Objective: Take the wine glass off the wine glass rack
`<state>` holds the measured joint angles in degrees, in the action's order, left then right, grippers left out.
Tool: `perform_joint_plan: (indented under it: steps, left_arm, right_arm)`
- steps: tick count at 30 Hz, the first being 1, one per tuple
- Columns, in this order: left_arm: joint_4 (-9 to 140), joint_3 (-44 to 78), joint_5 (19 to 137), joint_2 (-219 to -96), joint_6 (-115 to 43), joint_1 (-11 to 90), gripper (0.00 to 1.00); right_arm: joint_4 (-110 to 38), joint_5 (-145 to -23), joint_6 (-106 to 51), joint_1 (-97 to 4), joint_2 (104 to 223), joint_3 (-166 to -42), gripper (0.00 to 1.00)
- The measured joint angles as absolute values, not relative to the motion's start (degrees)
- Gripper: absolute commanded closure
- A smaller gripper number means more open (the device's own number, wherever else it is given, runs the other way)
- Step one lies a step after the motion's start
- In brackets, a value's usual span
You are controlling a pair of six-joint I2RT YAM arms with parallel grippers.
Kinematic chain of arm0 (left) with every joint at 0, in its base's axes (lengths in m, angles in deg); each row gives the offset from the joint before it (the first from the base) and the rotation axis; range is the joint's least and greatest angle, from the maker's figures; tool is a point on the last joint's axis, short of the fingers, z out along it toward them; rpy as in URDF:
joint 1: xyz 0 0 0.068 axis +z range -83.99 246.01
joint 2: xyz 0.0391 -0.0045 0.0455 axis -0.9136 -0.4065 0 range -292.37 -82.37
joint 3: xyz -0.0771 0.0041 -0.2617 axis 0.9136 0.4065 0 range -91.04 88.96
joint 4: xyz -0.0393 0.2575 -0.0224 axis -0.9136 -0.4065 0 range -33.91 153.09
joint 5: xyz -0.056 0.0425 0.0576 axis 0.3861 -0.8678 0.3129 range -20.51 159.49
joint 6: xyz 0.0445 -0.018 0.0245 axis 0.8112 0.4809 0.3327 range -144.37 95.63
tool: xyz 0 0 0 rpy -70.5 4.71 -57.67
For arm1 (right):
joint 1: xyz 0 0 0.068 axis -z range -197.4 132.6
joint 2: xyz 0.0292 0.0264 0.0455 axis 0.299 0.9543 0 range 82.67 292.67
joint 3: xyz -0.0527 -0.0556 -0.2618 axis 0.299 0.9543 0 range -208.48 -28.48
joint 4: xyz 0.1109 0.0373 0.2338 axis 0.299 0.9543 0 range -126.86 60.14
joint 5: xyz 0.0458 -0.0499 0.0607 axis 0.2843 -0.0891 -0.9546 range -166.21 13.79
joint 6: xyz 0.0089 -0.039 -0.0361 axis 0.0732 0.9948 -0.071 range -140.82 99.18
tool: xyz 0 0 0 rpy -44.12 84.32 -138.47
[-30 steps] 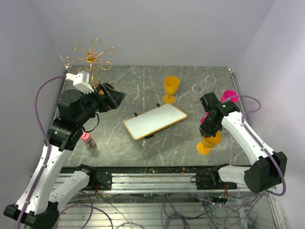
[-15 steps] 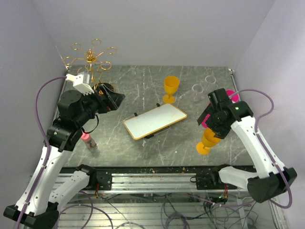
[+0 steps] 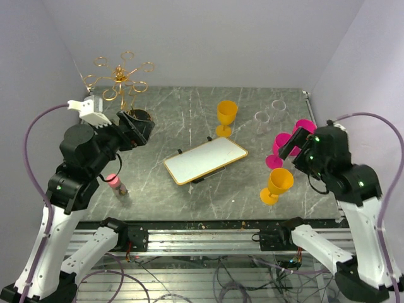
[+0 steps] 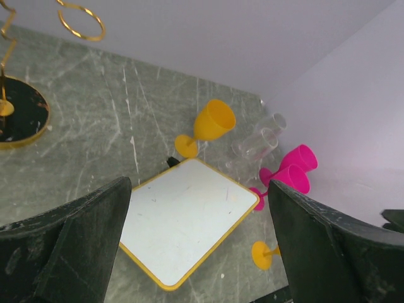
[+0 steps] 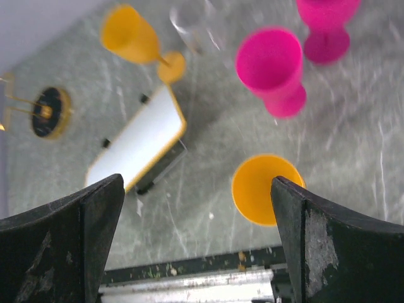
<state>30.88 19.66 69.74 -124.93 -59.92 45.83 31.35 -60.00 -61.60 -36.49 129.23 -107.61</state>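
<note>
The gold wine glass rack (image 3: 120,77) stands at the back left, its dark round base (image 4: 19,120) on the table; no glass shows on its loops. An orange wine glass (image 3: 278,184) stands upright at the front right, seen from above in the right wrist view (image 5: 265,189). My right gripper (image 3: 290,144) hangs open above and behind it, touching nothing (image 5: 197,189). My left gripper (image 3: 140,123) is open and empty high above the table in front of the rack, and faces the table's middle (image 4: 199,189).
A yellow-rimmed white board (image 3: 205,160) lies mid-table. A second orange glass (image 3: 226,117) stands behind it. Two pink glasses (image 3: 285,146) and two clear glasses (image 3: 268,113) stand at the right. A small pink-topped object (image 3: 115,183) sits front left.
My right gripper has opened, let go of the orange glass at the front right, and risen back to the right. The left arm has lifted slightly.
</note>
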Motion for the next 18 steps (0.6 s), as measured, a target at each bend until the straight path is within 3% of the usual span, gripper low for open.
perform_joint_plan:
  steps: [18]
  left_arm:
    - [27.26, 4.88, 63.49, -123.36, -54.74, 45.83, 0.01]
  right_arm:
    - [3.72, -64.9, -44.39, -36.49, 119.97, -112.9, 0.0]
